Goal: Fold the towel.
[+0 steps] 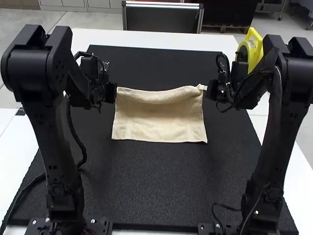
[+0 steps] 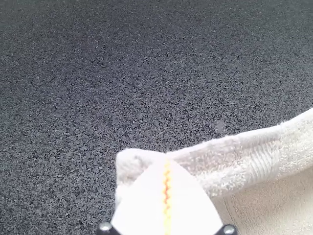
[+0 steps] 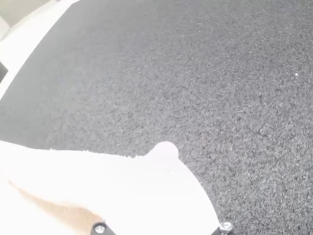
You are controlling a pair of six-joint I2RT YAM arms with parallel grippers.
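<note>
Black, finely speckled matting (image 1: 156, 181) with a pebbly grain lies under your grippers, over a smooth white tabletop (image 1: 146, 38). Between your two grippers you have a cream terry towel (image 1: 159, 125), soft and looped in pile, roughly rectangular, with flatter ribbed bands running across it near both ends. Its far edge stretches from one gripper to the other as a plump, gently sagging ridge; the rest reaches toward you from the grippers, fairly flat, ending in a nearly straight near edge.

Your left gripper (image 1: 115, 92) is narrowed on the towel's far left corner; in its wrist view the white tapered fingers meet along an orange, ribbed seam, with fuzzy cloth just beside them. Your right gripper (image 1: 209, 91) is pinched on the far right corner, where a small peak of cloth stands up beside the fingertips. Past the right gripper, behind that arm, you can see a rounded yellow-and-black object (image 1: 255, 46) with a looped handle.
</note>
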